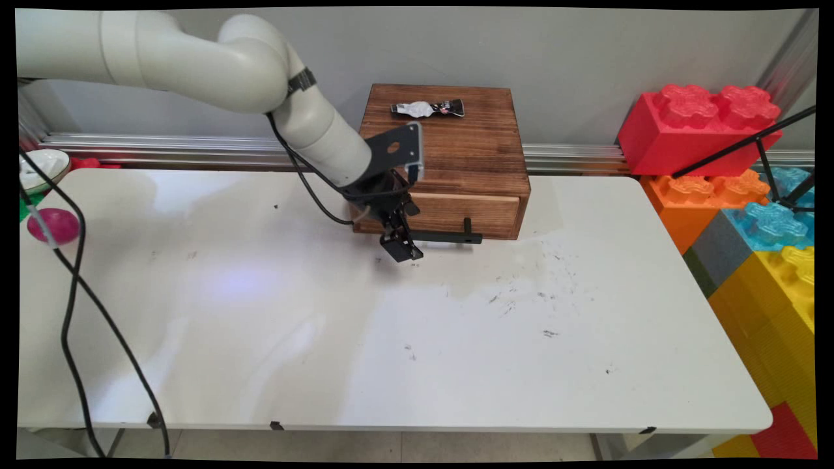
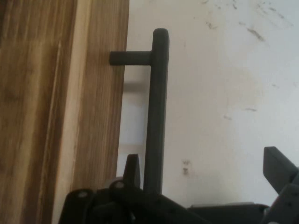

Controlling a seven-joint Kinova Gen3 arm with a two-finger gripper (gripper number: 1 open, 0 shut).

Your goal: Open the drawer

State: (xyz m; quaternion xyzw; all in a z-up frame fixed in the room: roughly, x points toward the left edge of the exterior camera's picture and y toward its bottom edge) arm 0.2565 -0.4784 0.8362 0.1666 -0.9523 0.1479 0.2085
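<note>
**Q:** Contents, left to right?

**A:** Pink ball (image 1: 53,225) and a white bowl (image 1: 40,167) at the table's left edge, then the gripper (image 1: 402,250), low in front of the wooden box (image 1: 449,153). Its fingers stand wide apart on either side of the black handle (image 1: 449,238) on the drawer (image 1: 472,210), gripping nothing. In the hand view the handle (image 2: 156,116) passes just beside one finger (image 2: 132,169) and well apart from the other.

**Q:** Hazards?

**A:** Judged from this: the bar lies off-centre between the fingers, so closing them could nudge it sideways or catch only its end. The box looks unfixed and might slide. A small wrapped packet (image 1: 427,109) on its top could be shaken off.

**Q:** Surroundings?

**A:** White table (image 1: 456,365), scuffed with dark marks right of centre; a grey wall (image 1: 554,52) behind; large coloured building blocks (image 1: 749,195) stacked at the far right.
</note>
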